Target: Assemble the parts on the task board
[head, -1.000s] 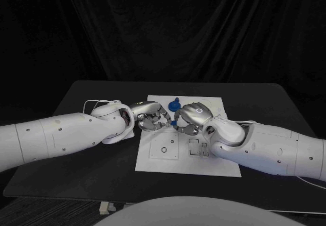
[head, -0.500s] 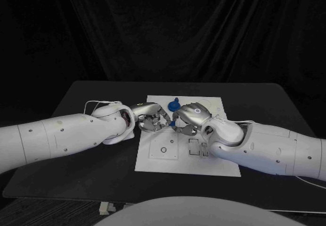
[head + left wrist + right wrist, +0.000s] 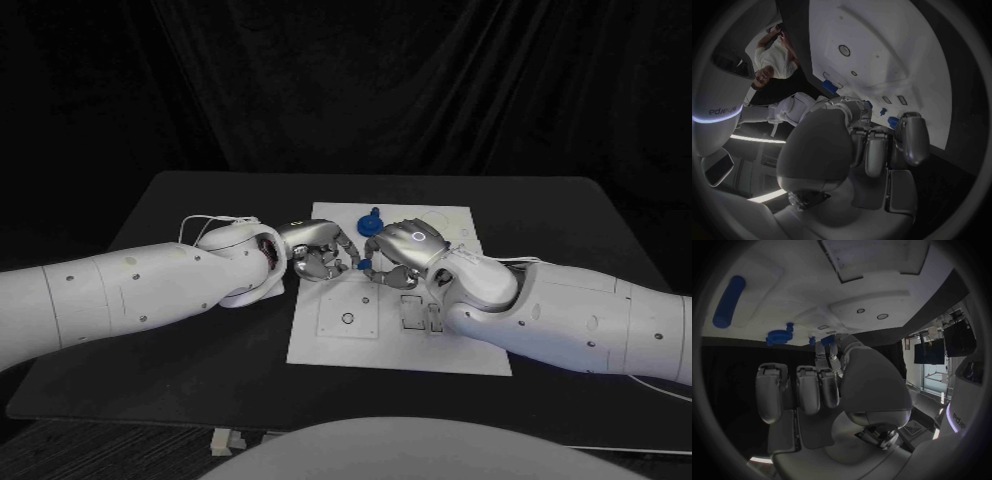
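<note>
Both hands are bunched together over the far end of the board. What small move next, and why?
Probably ease the right hand straight down, slowly, while the left hand steadies. A small blue part sits between their fingertips, over the task board. The head view does not settle which hand holds it, nor whether it is seated, so a short careful push seems safer than letting go.

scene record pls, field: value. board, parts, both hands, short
board: white plate mid-table, flat
parts: blue piece at the board's far edge; a small blue piece between the two hands; blue cylinder lying on the board in the right wrist view
left robot hand: over the board's far left part, fingers curled; grasp cannot be told
right robot hand: facing it, close to the small blue piece; grasp cannot be told
table: black
</note>
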Available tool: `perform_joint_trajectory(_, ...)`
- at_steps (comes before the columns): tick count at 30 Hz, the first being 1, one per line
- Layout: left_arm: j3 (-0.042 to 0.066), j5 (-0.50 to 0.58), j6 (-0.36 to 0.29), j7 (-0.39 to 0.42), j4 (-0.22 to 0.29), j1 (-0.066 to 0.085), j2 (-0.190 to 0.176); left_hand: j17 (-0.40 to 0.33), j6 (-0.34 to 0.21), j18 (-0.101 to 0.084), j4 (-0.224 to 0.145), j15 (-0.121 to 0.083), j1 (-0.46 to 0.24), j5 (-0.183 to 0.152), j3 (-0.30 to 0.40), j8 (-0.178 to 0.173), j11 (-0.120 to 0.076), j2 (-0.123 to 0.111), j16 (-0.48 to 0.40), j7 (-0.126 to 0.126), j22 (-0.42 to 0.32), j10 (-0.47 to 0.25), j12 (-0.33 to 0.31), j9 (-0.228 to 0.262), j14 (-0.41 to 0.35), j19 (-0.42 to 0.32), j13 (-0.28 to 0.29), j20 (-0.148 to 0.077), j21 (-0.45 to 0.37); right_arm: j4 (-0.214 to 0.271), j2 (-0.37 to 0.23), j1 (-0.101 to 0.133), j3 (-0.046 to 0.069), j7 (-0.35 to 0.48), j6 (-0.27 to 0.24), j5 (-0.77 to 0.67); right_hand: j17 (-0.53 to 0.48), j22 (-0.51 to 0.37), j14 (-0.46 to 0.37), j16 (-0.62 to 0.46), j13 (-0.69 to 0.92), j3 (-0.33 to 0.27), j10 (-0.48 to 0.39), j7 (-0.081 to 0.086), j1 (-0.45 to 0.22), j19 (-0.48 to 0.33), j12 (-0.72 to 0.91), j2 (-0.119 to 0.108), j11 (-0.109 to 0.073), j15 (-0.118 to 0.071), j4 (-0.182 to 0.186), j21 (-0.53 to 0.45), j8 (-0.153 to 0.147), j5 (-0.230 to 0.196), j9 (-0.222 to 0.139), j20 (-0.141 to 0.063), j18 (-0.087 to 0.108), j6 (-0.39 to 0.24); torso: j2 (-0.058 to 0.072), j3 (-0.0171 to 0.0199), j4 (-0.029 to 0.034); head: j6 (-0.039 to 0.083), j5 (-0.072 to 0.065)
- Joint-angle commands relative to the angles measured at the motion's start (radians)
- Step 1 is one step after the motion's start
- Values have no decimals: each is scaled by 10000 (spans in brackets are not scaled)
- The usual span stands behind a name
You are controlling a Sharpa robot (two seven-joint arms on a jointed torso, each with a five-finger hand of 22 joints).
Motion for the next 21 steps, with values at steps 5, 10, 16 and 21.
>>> perform_joint_trajectory(5,7,65,170,-73,-13,-77,63,2553,-37,69,-12,51,-108,11,31,-20,93,14,6,13,1723,371,-74,-17,1006,-39,1871,55,-70,17,22,19,9,86,-205,-38,1698,2392,822,-74,2633,64,1041,-15,15,697,26,-62,-64,-63,-11,-62,30,-61,20,-93,23,-12,1,1,4,-1,11)
perform_joint_trajectory(10,7,65,196,-105,-48,-107,99,2555,-19,71,-17,59,-112,3,33,-9,99,22,8,16,1720,364,-81,-29,1007,-47,1865,62,-81,-12,45,19,9,102,-210,-38,1658,2383,811,-93,2633,110,1041,-12,43,684,26,-65,-62,-62,-29,-85,24,-57,35,-93,29,-26,1,-5,5,-1,29)
perform_joint_trajectory(16,7,65,185,-148,-129,-125,140,2533,-8,78,-20,65,-117,-2,35,-3,106,31,-8,21,1710,346,-100,-38,993,-65,1847,68,-110,-30,65,20,9,100,-110,-38,1607,2375,799,-116,2633,138,1041,-8,58,672,26,-69,-59,-61,-40,-107,20,-55,45,-92,35,-34,-1,-3,4,-1,34)
perform_joint_trajectory(21,7,65,172,-172,-180,-132,164,2526,-15,82,-24,77,-121,-8,46,-7,118,53,-13,34,1704,333,-113,-62,988,-79,1835,78,-130,-67,85,20,9,109,-13,-38,1536,2357,779,-150,2633,191,1041,8,71,645,26,-81,-47,-53,-52,-156,1,-69,64,-88,49,-73,-4,-6,6,-1,37)
